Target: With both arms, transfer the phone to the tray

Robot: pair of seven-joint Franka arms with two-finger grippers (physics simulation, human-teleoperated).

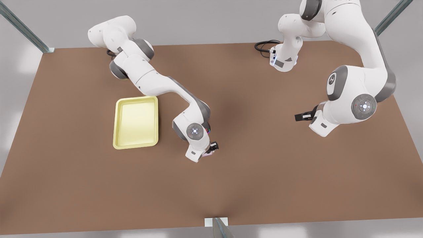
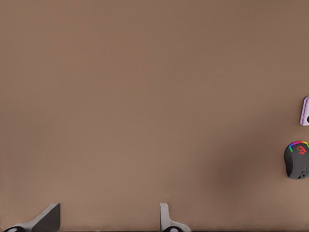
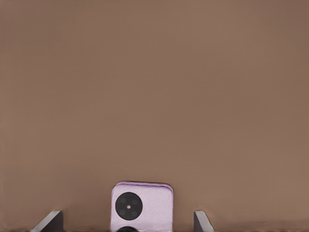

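Observation:
The lilac phone lies flat on the brown table, its black camera circles facing up. My right gripper is open just above it, one finger on each side with a gap to the phone's edges. In the front view this gripper is at the middle, with a sliver of the phone showing beneath the wrist. The pale yellow tray lies to the front view's left of it. My left gripper hovers open at the front view's right; from its wrist, the left gripper faces mostly bare table, the phone and a mouse partly showing at the right edge.
A black mouse with rainbow lights sits close to the phone, mostly hidden under the right arm's wrist in the front view. A black cable loops at the table's back edge. Metal frame posts stand at the table's rim.

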